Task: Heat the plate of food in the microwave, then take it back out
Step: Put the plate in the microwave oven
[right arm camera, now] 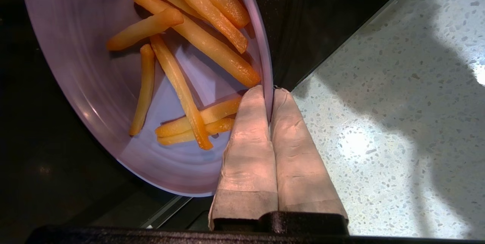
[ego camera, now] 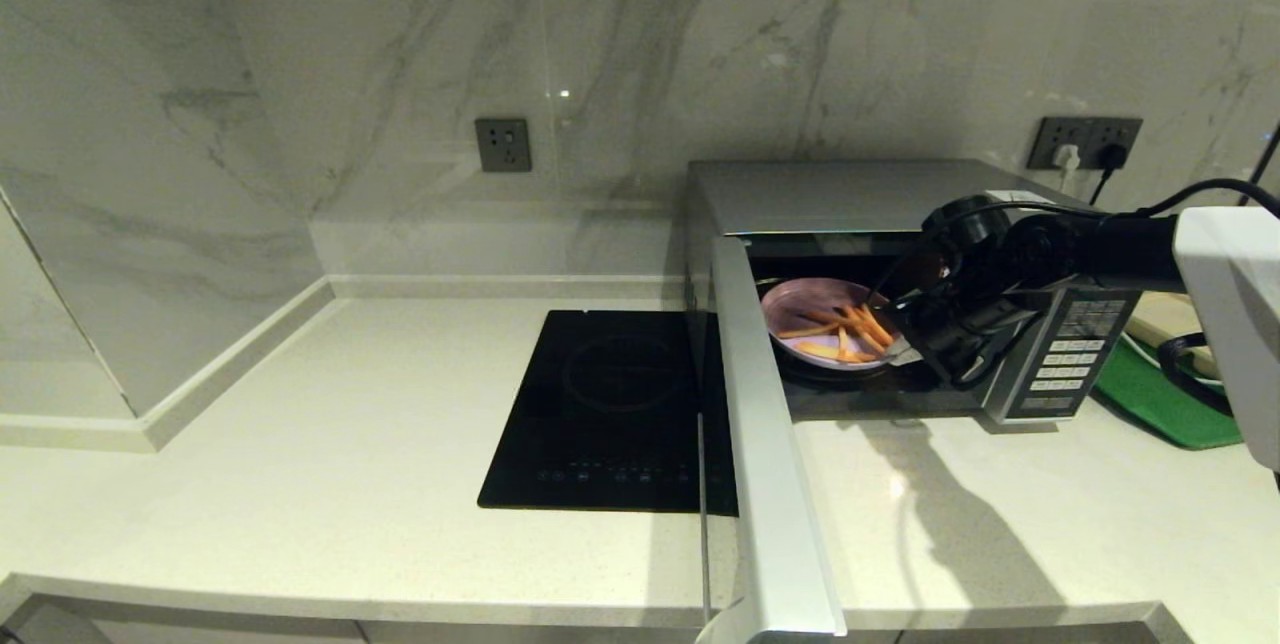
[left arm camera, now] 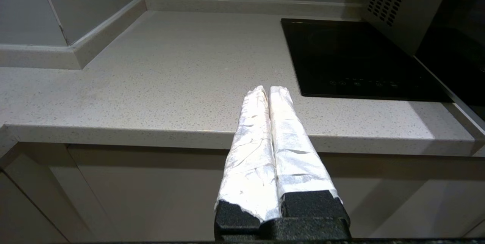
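Lilac plate of food [ego camera: 826,322] sits inside the open microwave [ego camera: 850,194], and I have my right gripper [right arm camera: 269,98] clamped shut on its near rim, one taped finger [right arm camera: 250,141] inside over the orange sticks, the other outside (the rim is pinched thin between them). I see the door [ego camera: 765,444] swung wide toward me, its edge crossing the black induction cooktop [ego camera: 610,404]. My left gripper [left arm camera: 268,91] hangs closed and empty off the front edge of the speckled white counter [ego camera: 300,464]. Beyond stands a grey-veined marble wall [ego camera: 350,74] with two sockets; a green tray [ego camera: 1165,404] lies right of the microwave.
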Robot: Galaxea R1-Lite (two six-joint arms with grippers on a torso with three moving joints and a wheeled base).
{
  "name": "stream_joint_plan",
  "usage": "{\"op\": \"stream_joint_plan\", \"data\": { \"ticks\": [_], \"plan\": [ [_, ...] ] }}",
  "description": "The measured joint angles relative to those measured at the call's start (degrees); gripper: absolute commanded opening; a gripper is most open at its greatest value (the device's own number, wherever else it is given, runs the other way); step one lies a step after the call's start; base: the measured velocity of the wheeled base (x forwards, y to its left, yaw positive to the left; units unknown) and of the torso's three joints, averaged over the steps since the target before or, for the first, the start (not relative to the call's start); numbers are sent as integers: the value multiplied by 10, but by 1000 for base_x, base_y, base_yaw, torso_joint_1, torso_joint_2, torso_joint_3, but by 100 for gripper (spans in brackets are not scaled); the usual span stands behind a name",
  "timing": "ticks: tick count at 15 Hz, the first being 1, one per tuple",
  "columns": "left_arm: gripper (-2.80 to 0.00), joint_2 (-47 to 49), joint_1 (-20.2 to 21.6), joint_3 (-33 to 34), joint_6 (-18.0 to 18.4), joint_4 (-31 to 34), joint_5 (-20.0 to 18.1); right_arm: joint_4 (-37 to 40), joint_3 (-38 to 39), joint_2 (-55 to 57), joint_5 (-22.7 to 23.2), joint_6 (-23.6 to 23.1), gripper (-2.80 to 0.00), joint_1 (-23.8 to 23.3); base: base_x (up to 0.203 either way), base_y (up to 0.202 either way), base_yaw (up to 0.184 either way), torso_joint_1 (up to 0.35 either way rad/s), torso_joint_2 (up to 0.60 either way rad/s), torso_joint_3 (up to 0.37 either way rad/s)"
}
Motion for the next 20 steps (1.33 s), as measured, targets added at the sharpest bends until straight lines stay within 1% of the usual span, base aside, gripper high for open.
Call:
{"op": "stream_joint_plan", "data": {
  "ticks": [17,20],
  "plan": [
    [-280,0,0,0,0,0,0,1,2,-2,-2,0,-280,0,0,0,0,0,0,0],
    [-280,0,0,0,-1,1,0,7,4,2,-3,0,-280,0,-96,0,2,10,8,-2]
  ]
}}
